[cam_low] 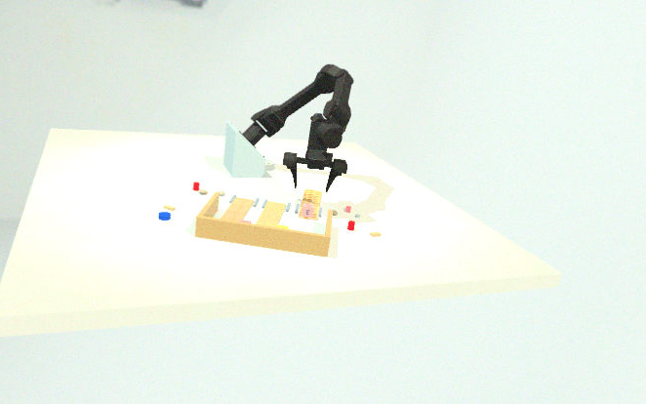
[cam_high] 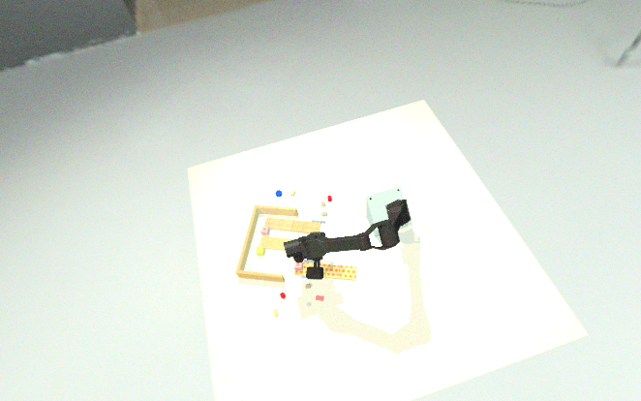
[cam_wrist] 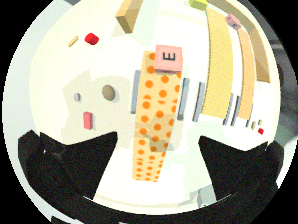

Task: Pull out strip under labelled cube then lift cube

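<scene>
The pink cube with a black E (cam_high: 298, 265) (cam_low: 307, 210) (cam_wrist: 168, 58) rests on the far end of the orange-dotted strip (cam_high: 343, 272) (cam_low: 312, 194) (cam_wrist: 155, 112). This strip lies outside the wooden frame, between two grey rails, and reaches toward the robot. A plain yellow strip (cam_high: 274, 243) (cam_low: 270, 214) (cam_wrist: 220, 65) and an orange patterned strip (cam_high: 292, 225) (cam_low: 239, 210) (cam_wrist: 246, 75) lie beside it, partly inside the frame. My gripper (cam_low: 310, 189) (cam_wrist: 159, 139) is open and empty above the dotted strip, on the robot's side of the cube.
The three-sided wooden frame (cam_high: 248, 239) (cam_low: 260, 237) (cam_wrist: 129, 15) opens toward the robot. Inside are a yellow cube (cam_high: 260, 251) (cam_wrist: 198, 4) and another pink cube (cam_high: 264, 231) (cam_wrist: 233, 21). A red piece (cam_wrist: 91, 38), a brown stone (cam_wrist: 108, 92) and a pink block (cam_wrist: 88, 120) lie beside the dotted strip.
</scene>
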`<state>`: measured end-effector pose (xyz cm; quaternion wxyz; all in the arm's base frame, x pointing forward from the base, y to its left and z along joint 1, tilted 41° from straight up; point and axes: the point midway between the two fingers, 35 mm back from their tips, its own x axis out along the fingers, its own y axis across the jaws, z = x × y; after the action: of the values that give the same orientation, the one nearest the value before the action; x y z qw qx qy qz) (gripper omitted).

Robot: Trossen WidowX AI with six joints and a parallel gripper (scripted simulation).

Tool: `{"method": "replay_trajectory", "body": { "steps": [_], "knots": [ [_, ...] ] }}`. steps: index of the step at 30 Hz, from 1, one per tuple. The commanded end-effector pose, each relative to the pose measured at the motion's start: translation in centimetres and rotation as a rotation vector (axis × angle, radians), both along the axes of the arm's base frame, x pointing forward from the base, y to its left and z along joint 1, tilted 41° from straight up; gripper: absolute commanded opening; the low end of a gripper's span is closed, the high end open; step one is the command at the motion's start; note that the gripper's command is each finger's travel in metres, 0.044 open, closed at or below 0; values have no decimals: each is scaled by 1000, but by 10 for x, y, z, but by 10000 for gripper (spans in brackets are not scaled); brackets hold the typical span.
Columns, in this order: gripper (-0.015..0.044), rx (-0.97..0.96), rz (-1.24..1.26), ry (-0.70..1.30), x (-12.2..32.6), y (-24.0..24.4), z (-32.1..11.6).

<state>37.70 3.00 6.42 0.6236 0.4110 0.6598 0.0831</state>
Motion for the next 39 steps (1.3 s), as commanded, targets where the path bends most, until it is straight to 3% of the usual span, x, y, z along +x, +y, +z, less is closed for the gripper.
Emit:
{"method": "replay_trajectory", "body": {
  "steps": [1, 19, 26, 39],
  "knots": [
    [440, 4, 2, -5, 12, -8, -2],
    [440, 2, 2, -8, 71, -46, -10],
    [256, 2, 2, -8, 73, -41, -17],
    [250, 2, 2, -8, 76, -27, -33]
  ]
}}
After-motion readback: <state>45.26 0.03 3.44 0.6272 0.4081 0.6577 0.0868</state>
